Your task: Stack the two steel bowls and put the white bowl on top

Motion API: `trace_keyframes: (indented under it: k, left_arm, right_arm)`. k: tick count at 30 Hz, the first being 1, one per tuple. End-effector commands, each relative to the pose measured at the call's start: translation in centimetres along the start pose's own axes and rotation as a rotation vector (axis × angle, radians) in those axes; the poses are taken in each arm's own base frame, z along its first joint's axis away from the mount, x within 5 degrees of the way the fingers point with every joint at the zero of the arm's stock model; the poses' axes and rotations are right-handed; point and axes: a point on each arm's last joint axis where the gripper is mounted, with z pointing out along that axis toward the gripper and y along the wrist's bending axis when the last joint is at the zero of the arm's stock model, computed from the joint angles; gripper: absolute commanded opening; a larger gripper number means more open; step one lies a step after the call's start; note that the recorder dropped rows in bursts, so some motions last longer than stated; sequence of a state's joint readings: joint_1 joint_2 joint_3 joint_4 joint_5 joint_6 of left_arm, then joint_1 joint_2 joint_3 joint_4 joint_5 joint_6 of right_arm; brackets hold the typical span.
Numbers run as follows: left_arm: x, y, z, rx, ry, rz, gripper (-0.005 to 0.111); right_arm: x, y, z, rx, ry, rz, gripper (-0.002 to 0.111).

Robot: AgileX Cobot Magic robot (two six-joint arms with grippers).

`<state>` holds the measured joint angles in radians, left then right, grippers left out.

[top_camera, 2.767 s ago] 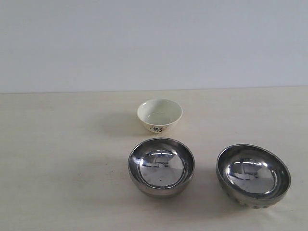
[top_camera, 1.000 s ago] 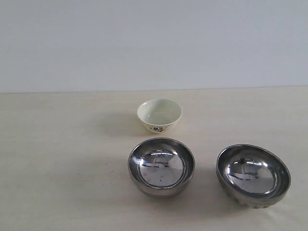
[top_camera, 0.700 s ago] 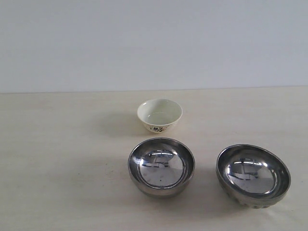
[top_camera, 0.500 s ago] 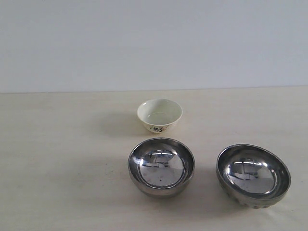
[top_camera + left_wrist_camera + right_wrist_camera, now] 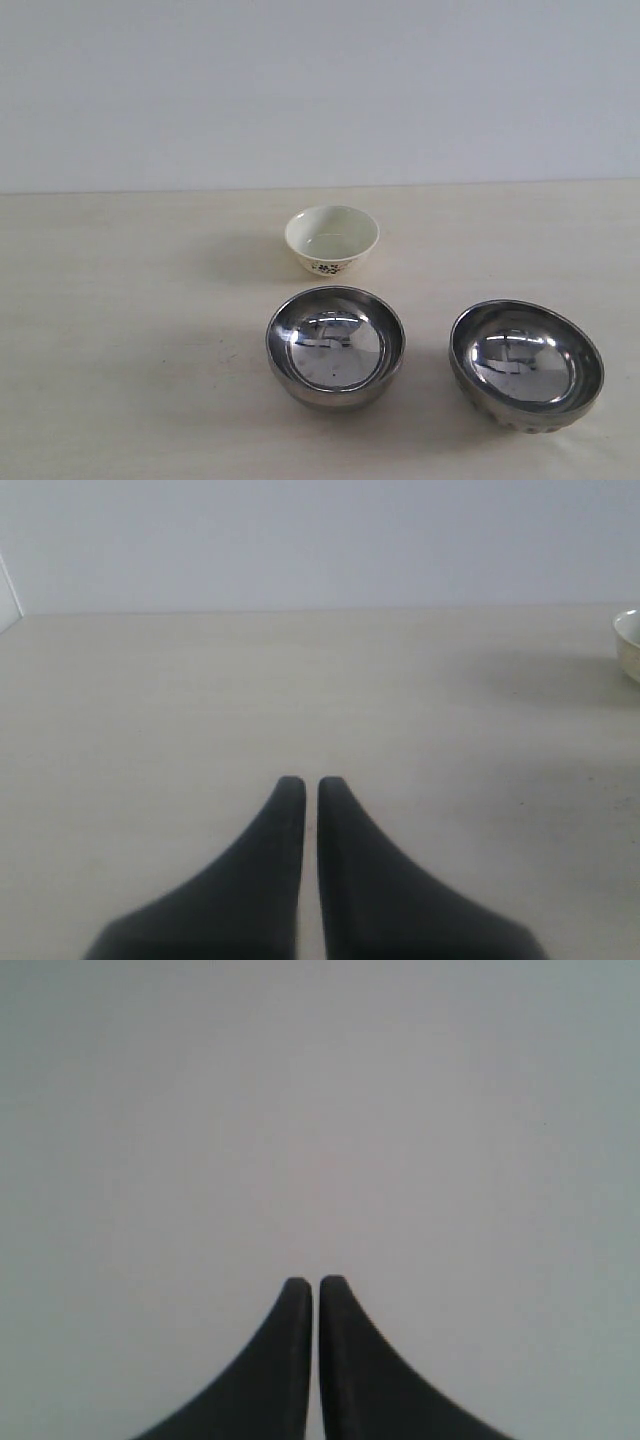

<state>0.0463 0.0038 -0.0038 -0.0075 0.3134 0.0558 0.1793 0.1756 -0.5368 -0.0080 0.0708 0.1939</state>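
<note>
Two shiny steel bowls stand apart near the front of the table: one in the middle [image 5: 335, 346], the other to its right [image 5: 526, 364]. Behind the middle one sits the small white bowl [image 5: 332, 238] with a dark floral print; its rim also shows at the edge of the left wrist view [image 5: 629, 638]. Neither arm appears in the exterior view. My left gripper [image 5: 311, 782] is shut, empty, above bare table and well away from the white bowl. My right gripper [image 5: 316, 1283] is shut on nothing and faces only a plain pale surface.
The light beige table [image 5: 120, 330] meets a plain pale wall [image 5: 320, 90] at the back. A white edge [image 5: 8, 590] shows at one side of the left wrist view.
</note>
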Motion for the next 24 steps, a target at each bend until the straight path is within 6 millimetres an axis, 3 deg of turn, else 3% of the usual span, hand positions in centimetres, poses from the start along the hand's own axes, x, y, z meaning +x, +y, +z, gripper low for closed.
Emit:
trace_keyframes:
  k: [1, 5, 7, 13, 14, 24]
  left_arm:
    - [0.1, 0.0, 0.0, 0.000, 0.001, -0.002, 0.004]
    - [0.1, 0.0, 0.0, 0.000, 0.001, -0.002, 0.004]
    - [0.1, 0.0, 0.0, 0.000, 0.001, -0.002, 0.004]
    - [0.1, 0.0, 0.0, 0.000, 0.001, -0.002, 0.004]
    - [0.1, 0.0, 0.0, 0.000, 0.001, -0.002, 0.004]
    - [0.1, 0.0, 0.0, 0.000, 0.001, -0.002, 0.004]
  right_arm:
    - [-2.0, 0.6, 2.7, -0.015, 0.202, -0.099, 0.000]
    - [-2.4, 0.9, 5.9, -0.027, 0.335, -0.167, 0.001]
    - [-1.9, 0.9, 7.7, -0.025, 0.423, -0.195, 0.009]
    - [2.1, 0.6, 12.5, -0.004, 0.680, -0.196, 0.067]
    - [2.9, 0.4, 13.1, 0.001, 0.720, -0.197, 0.072]
    - [13.1, -0.9, 18.7, 0.063, 1.399, -0.193, 0.071]
